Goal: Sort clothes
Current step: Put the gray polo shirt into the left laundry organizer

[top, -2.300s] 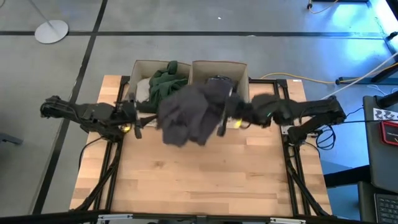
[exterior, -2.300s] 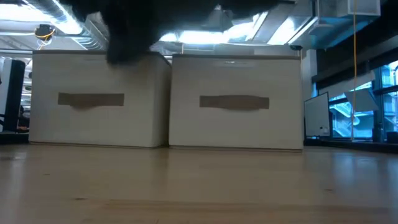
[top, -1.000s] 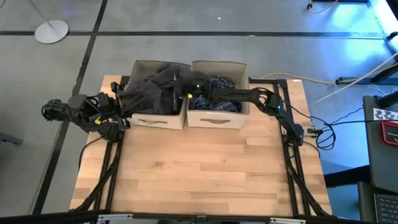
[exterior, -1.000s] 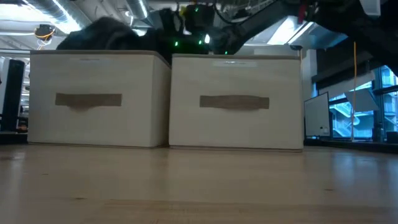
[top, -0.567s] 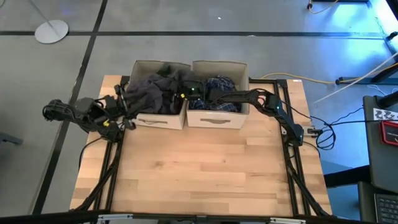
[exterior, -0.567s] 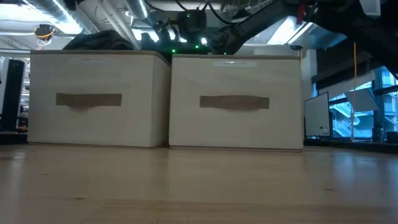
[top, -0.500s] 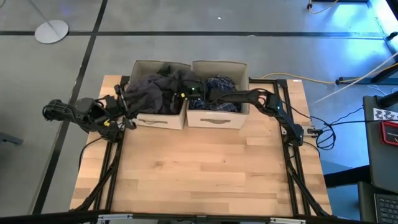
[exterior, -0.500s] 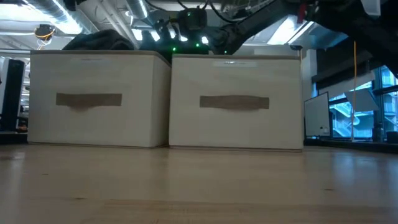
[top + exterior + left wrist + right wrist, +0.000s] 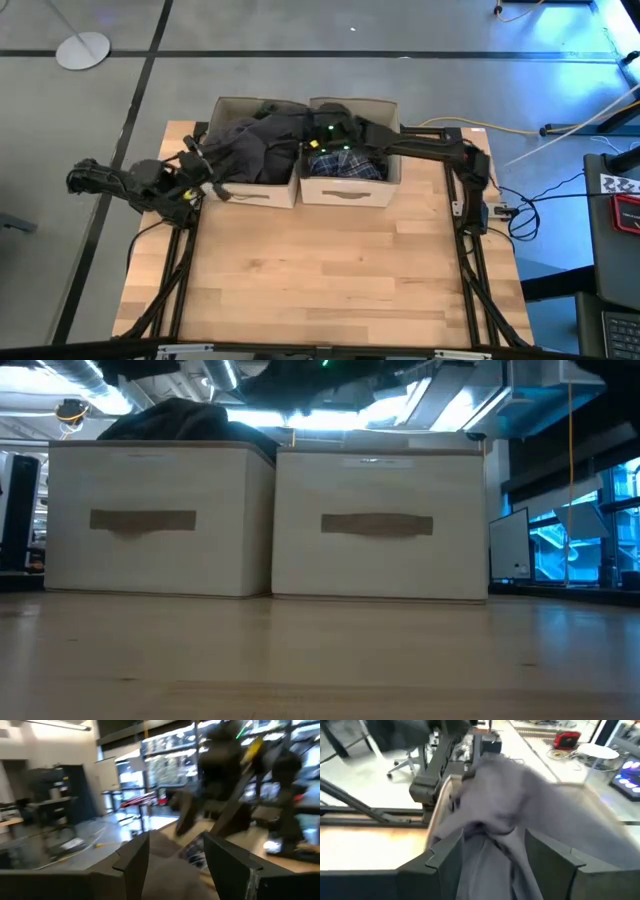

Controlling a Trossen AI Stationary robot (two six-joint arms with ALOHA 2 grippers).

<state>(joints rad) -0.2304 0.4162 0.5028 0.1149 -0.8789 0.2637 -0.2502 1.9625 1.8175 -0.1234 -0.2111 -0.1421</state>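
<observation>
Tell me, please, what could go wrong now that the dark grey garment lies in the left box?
1. The dark grey garment is heaped above the rim of the left box, so part might slide out.
2. The right gripper is open with grey cloth between its fingers; pulling back might snag and drag it.

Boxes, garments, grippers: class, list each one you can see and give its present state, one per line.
Left box: upright, heaped above its rim.
Right box: upright, holding clothing.
Dark grey garment: piled in the left box.
Plaid garment: lying in the right box.
Left gripper: open, empty.
Right gripper: open above the grey garment.
</observation>
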